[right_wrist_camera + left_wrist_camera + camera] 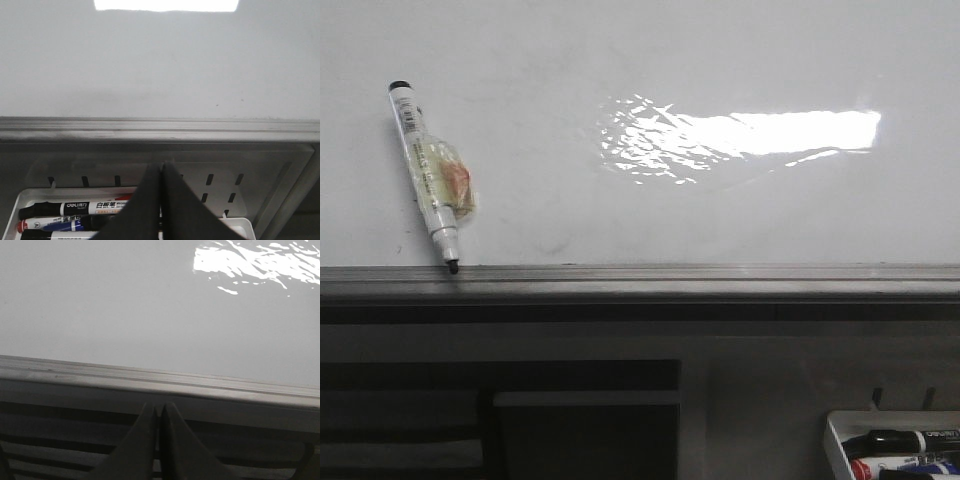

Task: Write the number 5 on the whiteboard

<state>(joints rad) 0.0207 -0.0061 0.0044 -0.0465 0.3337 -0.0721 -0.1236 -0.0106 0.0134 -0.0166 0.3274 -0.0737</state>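
My left pincer [159, 412] and right pincer [161, 172] are pressing together, gripping nothing. The whiteboard [620, 60] is lying beyond both, apart.

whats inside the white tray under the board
The white tray holds capped markers: a black marker, plus a red-capped and a blue one below. The shut right gripper covers the tray's middle, hiding the rest.
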